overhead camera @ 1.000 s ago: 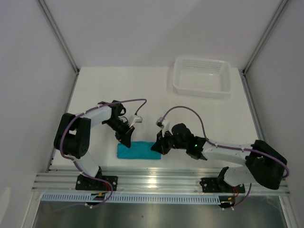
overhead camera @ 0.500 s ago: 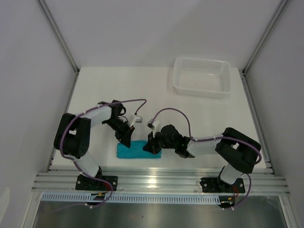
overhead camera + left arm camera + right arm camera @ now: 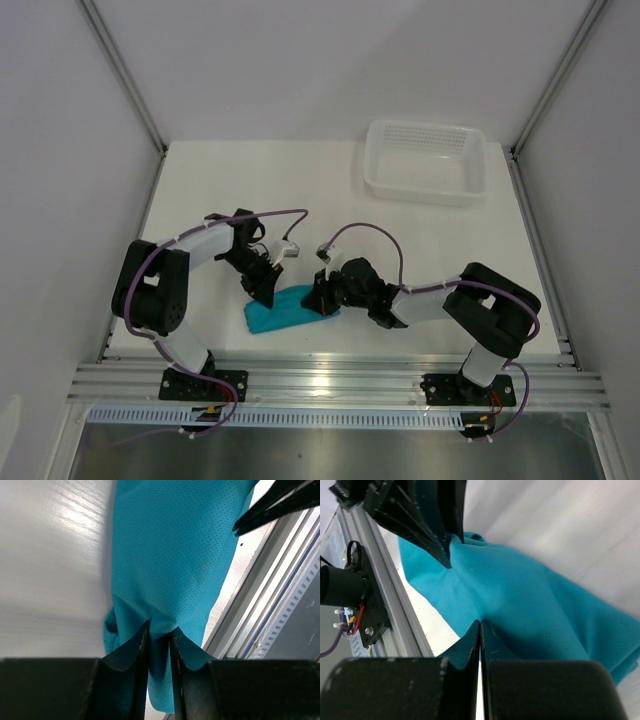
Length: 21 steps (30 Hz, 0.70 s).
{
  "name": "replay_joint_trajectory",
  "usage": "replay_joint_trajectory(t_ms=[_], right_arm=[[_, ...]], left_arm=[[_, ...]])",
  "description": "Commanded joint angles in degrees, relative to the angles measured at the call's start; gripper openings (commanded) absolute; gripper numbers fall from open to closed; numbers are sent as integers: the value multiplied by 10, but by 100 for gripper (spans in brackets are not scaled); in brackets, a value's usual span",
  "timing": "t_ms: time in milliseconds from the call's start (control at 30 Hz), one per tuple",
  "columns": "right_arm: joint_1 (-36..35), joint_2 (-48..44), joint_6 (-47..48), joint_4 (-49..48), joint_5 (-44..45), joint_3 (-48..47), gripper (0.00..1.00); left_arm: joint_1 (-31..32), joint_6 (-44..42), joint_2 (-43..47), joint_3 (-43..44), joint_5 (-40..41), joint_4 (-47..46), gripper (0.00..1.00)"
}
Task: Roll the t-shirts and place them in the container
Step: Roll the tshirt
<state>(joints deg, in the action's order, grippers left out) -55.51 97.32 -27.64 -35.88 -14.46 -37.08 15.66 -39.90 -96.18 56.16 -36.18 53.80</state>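
1. Fabric: teal t-shirt (image 3: 280, 312), a soft bunched roll of pinhole knit, lies near the smooth white table's (image 3: 250, 190) front edge.
2. Left gripper (image 3: 160, 629) pinches one end's fold.
3. Right gripper (image 3: 480, 622), pressed together, is at the other.

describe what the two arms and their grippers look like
The left arm and right arm have white links between bulky black joints. A purple cable loops along each to the wrist. The left gripper and right gripper are black, with two flat fingers tapering to thin tips.
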Motion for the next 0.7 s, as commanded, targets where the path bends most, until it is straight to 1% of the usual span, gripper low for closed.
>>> replay_joint_trajectory(t_ms=[0, 167, 267, 533, 667], right_arm=[[-7, -16, 0, -52, -7, -11, 1], [1, 3, -7, -51, -8, -19, 1], [6, 15, -18, -67, -21, -21, 1], [19, 31, -21, -71, -11, -35, 1], [31, 47, -39, -75, -2, -37, 1]], left_arm=[[-5, -4, 19, 5, 8, -7, 23], [-5, -5, 19, 6, 10, -9, 24], [-5, -6, 18, 6, 12, -9, 24], [-5, -8, 18, 4, 21, -9, 26], [-5, -9, 20, 8, 25, -9, 27]])
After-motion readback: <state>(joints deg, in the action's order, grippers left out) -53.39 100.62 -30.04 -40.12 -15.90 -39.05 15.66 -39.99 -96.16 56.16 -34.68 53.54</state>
